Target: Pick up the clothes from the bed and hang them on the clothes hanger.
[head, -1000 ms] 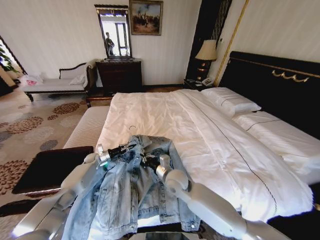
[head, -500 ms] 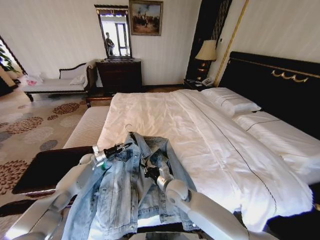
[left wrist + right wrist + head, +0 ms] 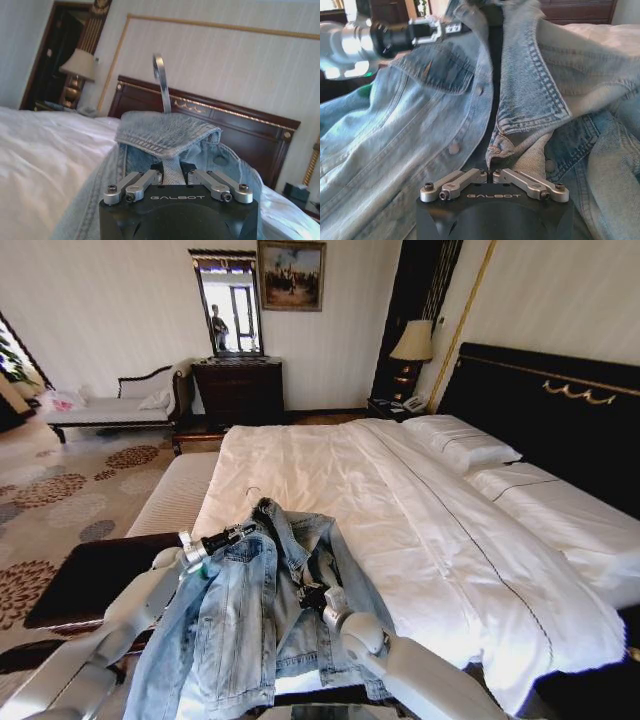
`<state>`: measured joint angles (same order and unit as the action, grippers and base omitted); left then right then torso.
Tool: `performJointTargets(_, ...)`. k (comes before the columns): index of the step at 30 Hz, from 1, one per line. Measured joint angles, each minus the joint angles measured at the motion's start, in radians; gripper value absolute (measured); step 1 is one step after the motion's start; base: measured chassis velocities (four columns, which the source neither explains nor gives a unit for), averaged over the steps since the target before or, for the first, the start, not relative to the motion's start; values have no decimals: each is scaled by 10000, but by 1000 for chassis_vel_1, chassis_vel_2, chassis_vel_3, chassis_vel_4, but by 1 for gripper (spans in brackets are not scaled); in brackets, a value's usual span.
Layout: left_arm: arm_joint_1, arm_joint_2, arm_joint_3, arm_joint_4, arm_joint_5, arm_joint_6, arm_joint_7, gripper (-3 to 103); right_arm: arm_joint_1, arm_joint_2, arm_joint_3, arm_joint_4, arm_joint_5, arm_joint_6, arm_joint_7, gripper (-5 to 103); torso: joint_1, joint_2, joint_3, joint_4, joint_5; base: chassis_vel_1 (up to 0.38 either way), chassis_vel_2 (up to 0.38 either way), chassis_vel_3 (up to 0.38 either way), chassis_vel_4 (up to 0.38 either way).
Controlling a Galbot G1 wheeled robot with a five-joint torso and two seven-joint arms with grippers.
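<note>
Since a second before, the left arm had moved left and the right arm had drawn down and back toward the robot. The left gripper (image 3: 240,531) stayed clamped on the denim jacket (image 3: 250,615) at its collar; the right gripper (image 3: 493,176) pinched the placket. The hanger (image 3: 161,82) was hidden save its hook, above the bed (image 3: 420,530).

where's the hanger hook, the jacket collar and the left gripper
hanger hook (image 3: 160,82), left wrist view, on the metal hook's shaft above the collar
jacket collar (image 3: 167,134), left wrist view, on the folded denim collar band
left gripper (image 3: 238,532), head view, at the fingertips where they meet the jacket's collar
</note>
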<state>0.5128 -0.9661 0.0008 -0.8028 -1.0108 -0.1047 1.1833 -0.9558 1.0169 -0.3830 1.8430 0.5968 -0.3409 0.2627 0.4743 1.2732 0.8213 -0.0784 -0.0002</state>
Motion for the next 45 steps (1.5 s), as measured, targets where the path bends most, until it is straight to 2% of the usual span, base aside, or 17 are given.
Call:
performJointTargets(3,-46,19,-22,-42,-80,-14,-60,15,-70,-43,-83,-73,-164,-11,-48,1,0,0,0,-5,6,0,0,0,0)
performJointTargets(6,42,121,-127,-259,-134,-25,-79,3,-126,22,21,-457,-409,117,-52,1,-1,0,-1,-4,3,0,0,0,0)
performJointTargets(18,546,204,-184,-299,229,-105,75,0,210,325,-55,-741,-498,282,87,0,0,-2,-1,-4,1,0,0,0,0)
performJointTargets(20,857,188,-343,-308,355,-119,23,0,240,336,-102,-713,-478,246,113,10,0,-2,-1,-3,1,0,0,0,0)
performJointTargets(22,961,180,-405,-302,450,-119,-18,0,240,326,-111,-696,-469,238,119,10,0,-2,-1,-1,-1,0,0,0,0)
performJointTargets(24,1103,180,-530,-255,658,-120,-84,0,242,307,-113,-659,-454,226,128,21,-1,-2,-1,-2,-1,0,0,0,0)
performJointTargets(27,1262,285,-784,-341,994,-63,-129,5,243,295,-119,-570,-424,181,165,32,-1,-1,-1,-3,0,0,0,0,0)
performJointTargets(28,1297,324,-832,-410,1022,-62,-145,11,240,291,-120,-546,-423,169,170,32,0,-2,-1,-3,0,0,0,0,0)
performJointTargets(31,1511,581,-1032,-850,1087,-93,-348,27,193,221,-121,-382,-433,110,189,48,0,-2,-1,-4,2,0,0,0,0)
performJointTargets(32,1511,581,-1032,-850,1087,-93,-348,27,193,221,-121,-382,-433,110,189,48,0,-2,-1,-4,2,0,0,0,0)
performJointTargets(35,1820,836,-1256,-949,1249,-241,-435,38,216,221,-119,-306,-493,103,187,66,-1,-1,-1,-5,1,0,0,0,0)
performJointTargets(38,2039,980,-1424,-1059,1317,-280,-441,44,252,248,-114,-279,-490,96,189,71,-1,-2,-1,-4,1,0,0,0,0)
performJointTargets(39,2418,1180,-1682,-1394,1360,-309,-466,55,287,249,-79,-221,-467,78,208,77,1,-2,-1,-3,1,0,0,0,0)
performJointTargets(40,2633,1279,-1821,-1618,1362,-308,-501,55,299,232,-56,-184,-452,69,218,82,2,-2,-1,-2,0,0,0,0,0)
performJointTargets(42,3248,1541,-2242,-2227,1358,-284,-596,66,310,160,13,-64,-406,46,247,88,2,-2,-2,-2,1,0,0,0,0)
performJointTargets(44,3675,1673,-2558,-2631,1357,-282,-617,66,313,104,51,4,-367,33,270,93,1,-1,-2,-2,1,0,0,0,0)
performJointTargets(45,4366,1853,-3107,-3289,1339,-261,-703,76,330,-20,115,116,-324,26,296,97,0,-1,-2,-2,0,0,0,0,0)
